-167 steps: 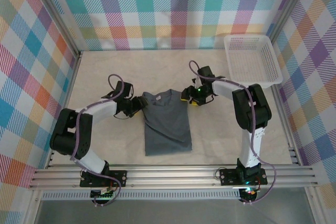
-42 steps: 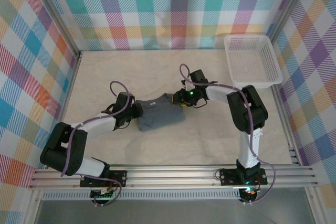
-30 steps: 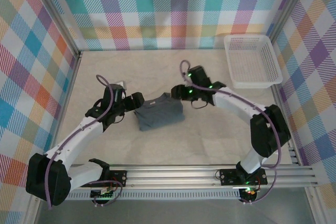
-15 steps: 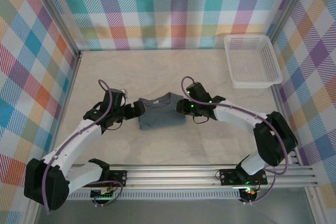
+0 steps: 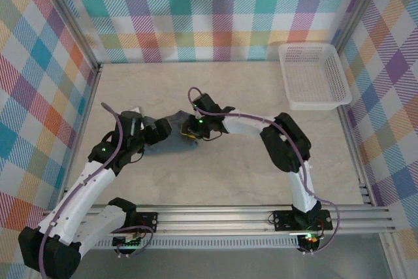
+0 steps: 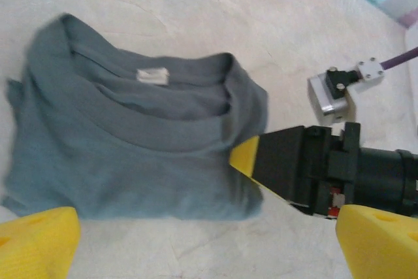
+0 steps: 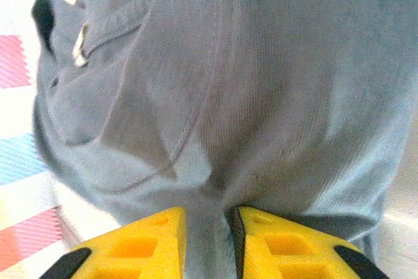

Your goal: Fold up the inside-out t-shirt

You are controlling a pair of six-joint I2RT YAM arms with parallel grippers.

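While the shirt [image 6: 130, 155] is pinched at 3 o'clock by the nearly closed right gripper [image 7: 206, 230], the left gripper [image 6: 209, 240] is held wide open and empty at 9 o'clock.

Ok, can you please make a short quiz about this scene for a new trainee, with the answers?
1. True or false: the left pincer grips the t-shirt.
2. The right pincer is: A) wide open; B) shut on the t-shirt's edge; C) shut on nothing.
3. Fill in: inside the collar shows a small white ____.
Key: 1 false, it stands wide open, off the cloth. 2 B. 3 label.
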